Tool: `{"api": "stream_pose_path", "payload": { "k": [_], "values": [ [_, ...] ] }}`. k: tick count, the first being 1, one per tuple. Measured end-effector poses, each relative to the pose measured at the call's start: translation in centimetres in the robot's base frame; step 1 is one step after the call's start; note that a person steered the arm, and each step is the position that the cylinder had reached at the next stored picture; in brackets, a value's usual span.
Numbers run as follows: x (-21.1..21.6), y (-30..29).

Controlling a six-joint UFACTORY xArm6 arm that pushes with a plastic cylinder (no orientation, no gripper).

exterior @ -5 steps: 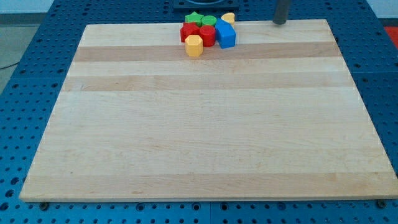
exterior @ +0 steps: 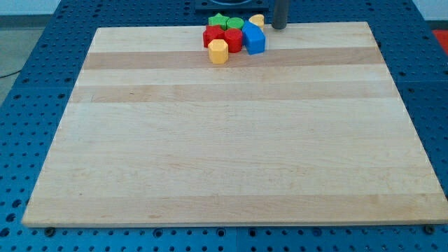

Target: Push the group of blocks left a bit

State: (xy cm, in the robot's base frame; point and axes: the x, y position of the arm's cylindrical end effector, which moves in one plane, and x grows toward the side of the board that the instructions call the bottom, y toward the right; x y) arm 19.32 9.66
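A tight group of blocks sits at the top edge of the wooden board, a little left of centre. It holds a green star, a green round block, two red blocks, a blue block, a yellow hexagonal block at the front, and a yellow block at the back right. My tip is just to the right of the group, close to the yellow back block and the blue block, with a small gap.
The board lies on a blue perforated table. A dark object sits behind the group at the view's top.
My tip has moved left along the board's top edge, from well right of the group to just beside it. The blocks have not moved.
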Motion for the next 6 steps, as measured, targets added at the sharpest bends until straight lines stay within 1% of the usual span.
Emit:
{"api": "stream_pose_path", "payload": {
  "k": [3, 5, 6],
  "values": [
    [0.0, -4.5],
    [0.1, -6.2],
    [0.4, -6.2]
  ]
}}
